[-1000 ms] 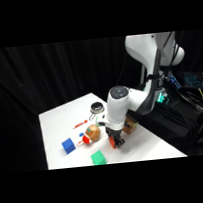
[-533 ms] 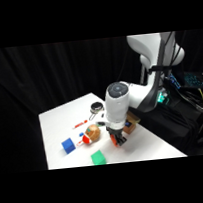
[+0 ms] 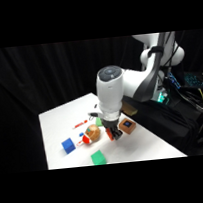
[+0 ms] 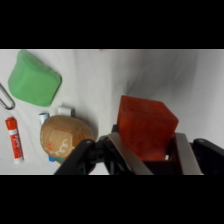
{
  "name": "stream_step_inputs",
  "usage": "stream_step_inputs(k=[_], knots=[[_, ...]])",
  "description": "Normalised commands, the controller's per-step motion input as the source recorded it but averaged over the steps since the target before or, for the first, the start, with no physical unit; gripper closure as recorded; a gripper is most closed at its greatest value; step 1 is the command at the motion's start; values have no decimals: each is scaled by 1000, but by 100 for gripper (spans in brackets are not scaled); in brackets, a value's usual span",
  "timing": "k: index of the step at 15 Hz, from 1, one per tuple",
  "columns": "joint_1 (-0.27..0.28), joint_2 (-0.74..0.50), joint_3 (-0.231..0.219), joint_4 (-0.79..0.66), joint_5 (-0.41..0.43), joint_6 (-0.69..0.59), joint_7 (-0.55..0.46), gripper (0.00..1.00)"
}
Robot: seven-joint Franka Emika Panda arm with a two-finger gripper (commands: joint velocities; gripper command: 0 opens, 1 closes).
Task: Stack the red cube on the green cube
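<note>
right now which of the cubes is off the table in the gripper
The red cube, clamped between the gripper fingers. The blue cube and the green cube both sit on the white table, left of and below the gripper in the side view.

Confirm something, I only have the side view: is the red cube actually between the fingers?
Observer: Yes. In the wrist view the red cube sits clamped between both fingers of the gripper.
Operator: Is the green cube under it?
Observer: No. The wrist view shows only bare table past the cube; the green cube is off to the side.
Operator: Anything near the fingers?
Observer: A brown ball lies close beside one finger.
</note>
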Motion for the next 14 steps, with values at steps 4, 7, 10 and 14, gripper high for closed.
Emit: stream_step_inputs(k=[4, 7, 10, 14], knots=[[-157, -38, 143, 235, 113, -196, -226, 69], [-136, 82, 109, 307, 137, -140, -217, 69], [-121, 180, 103, 346, 168, -119, -221, 69], [-91, 275, 102, 405, 189, -86, -212, 69]])
